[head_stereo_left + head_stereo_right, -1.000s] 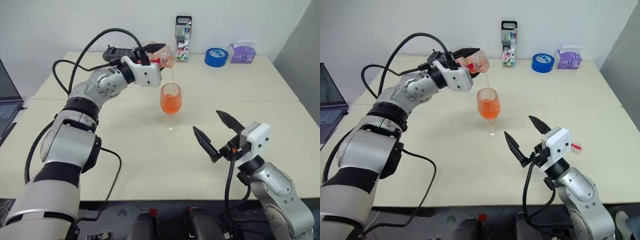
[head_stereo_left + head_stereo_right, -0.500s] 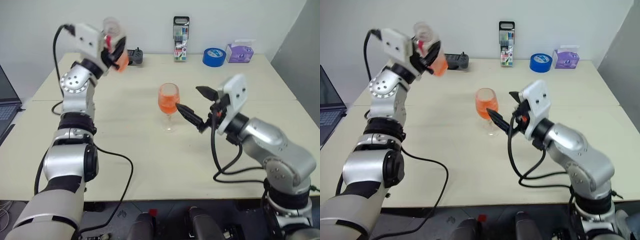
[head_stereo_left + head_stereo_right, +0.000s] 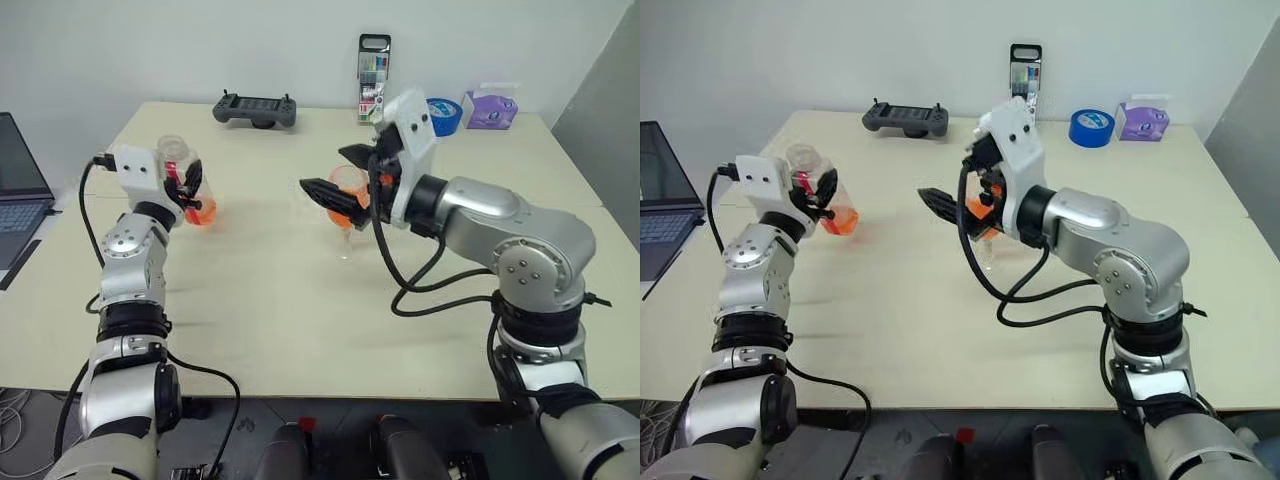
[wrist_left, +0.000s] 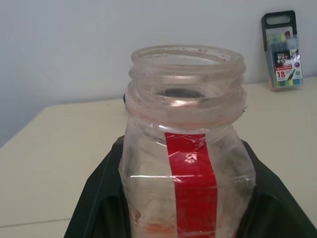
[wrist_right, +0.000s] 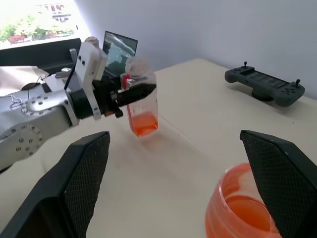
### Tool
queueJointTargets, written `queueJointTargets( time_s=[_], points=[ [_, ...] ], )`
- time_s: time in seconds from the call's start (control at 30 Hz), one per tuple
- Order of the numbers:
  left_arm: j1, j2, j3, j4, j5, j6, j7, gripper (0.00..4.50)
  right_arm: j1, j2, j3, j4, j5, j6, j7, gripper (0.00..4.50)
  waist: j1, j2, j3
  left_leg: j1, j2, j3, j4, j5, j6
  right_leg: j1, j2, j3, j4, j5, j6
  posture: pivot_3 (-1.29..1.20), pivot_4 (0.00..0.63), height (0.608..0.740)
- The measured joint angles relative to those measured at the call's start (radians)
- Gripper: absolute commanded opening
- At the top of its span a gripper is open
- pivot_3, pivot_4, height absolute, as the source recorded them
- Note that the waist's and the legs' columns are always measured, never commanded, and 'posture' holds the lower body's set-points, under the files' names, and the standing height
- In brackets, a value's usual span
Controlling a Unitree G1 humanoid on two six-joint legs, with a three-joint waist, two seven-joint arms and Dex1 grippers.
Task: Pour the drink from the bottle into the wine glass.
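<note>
Now the left end effector (image 3: 825, 200) grips the uncapped, nearly upright bottle (image 3: 820, 195) above the tabletop (image 3: 890, 300), while the right end effector (image 3: 335, 172) gapes empty near the filled wine glass (image 3: 348, 195).

The light is bright and even, and shadows on the desk (image 3: 300, 300) are only soft and pale. In the right wrist view, strong daylight comes from a window (image 5: 39, 22) and is overexposed. The near bottle (image 4: 185, 163) looks slightly soft.
</note>
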Motion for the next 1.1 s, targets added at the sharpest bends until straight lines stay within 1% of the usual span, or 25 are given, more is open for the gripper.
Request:
queueJointTargets(
  time_s=[0.1,0.3,0.37,0.53,0.57,0.7,0.8,0.93,1.1],
  points=[
    [0.008,-0.002,0.002,0.032,-0.008,-0.002,-0.008,1.90,0.002,-0.015,-0.002,0.031,-0.030,-0.007,-0.002,4.50,-0.002,0.000,0.000,0.000,0.000,0.001,0.000,0.000,0.000,-0.001,0.000,0.001,0.000,0.000,0.000,0.00,0.150,0.740],
    [0.008,-0.002,0.004,0.089,-0.010,-0.051,-0.017,1.90,0.008,-0.011,-0.006,0.023,-0.031,0.005,0.002,4.50,-0.004,0.000,-0.001,0.001,0.001,0.001,-0.001,0.000,0.000,-0.001,0.000,0.001,0.001,0.000,0.000,0.00,0.150,0.740],
    [0.006,-0.002,0.004,0.098,-0.012,-0.061,-0.017,2.62,0.011,-0.007,-0.006,0.022,-0.029,0.017,-0.001,4.50,-0.004,0.000,-0.001,0.001,0.001,0.001,-0.001,0.000,0.000,-0.001,0.000,0.001,0.001,0.000,0.000,0.00,0.150,0.740],
    [0.008,-0.003,0.009,0.108,-0.018,-0.044,-0.010,4.25,0.011,-0.001,-0.011,0.019,-0.030,0.032,-0.015,4.50,-0.005,0.000,-0.001,0.001,0.001,0.001,-0.001,0.000,0.000,-0.001,0.000,0.001,0.001,0.000,0.000,0.00,0.150,0.740],
    [0.011,-0.003,0.009,0.108,-0.018,-0.042,-0.007,4.48,0.011,0.000,-0.012,0.019,-0.030,0.032,-0.016,4.50,-0.004,0.000,-0.001,0.000,0.001,0.001,-0.001,0.000,0.000,-0.001,0.000,0.001,0.001,0.000,0.000,0.00,0.150,0.740],
    [0.032,-0.003,0.010,0.104,-0.017,-0.036,0.008,4.48,0.011,0.005,-0.027,0.019,-0.031,0.032,-0.017,4.50,-0.004,0.000,-0.001,0.000,0.001,0.001,-0.001,0.000,0.000,-0.001,0.000,0.001,0.001,0.000,0.000,0.00,0.150,0.740],
    [0.075,-0.003,0.009,0.053,-0.017,-0.018,0.009,4.48,0.011,0.004,-0.035,0.019,-0.031,0.032,-0.017,4.50,-0.005,0.000,-0.001,0.001,0.001,0.001,-0.001,0.000,0.000,-0.001,0.000,0.001,0.000,0.000,0.000,0.00,0.150,0.740],
    [0.166,0.001,0.013,-0.074,-0.026,0.040,0.008,4.48,0.014,-0.010,-0.040,0.016,-0.034,0.028,-0.015,4.50,-0.005,0.000,-0.001,0.000,0.001,0.001,-0.001,0.000,0.000,-0.001,0.000,0.003,0.000,0.000,0.000,0.00,0.150,0.740],
    [0.296,0.041,0.045,-0.286,-0.074,0.157,-0.011,4.48,0.032,-0.023,-0.050,0.008,-0.034,0.000,0.000,4.50,-0.006,0.000,-0.001,0.000,0.002,0.001,-0.002,0.000,0.000,-0.001,0.000,0.004,-0.001,0.000,0.000,0.00,0.150,0.740]
  ],
)
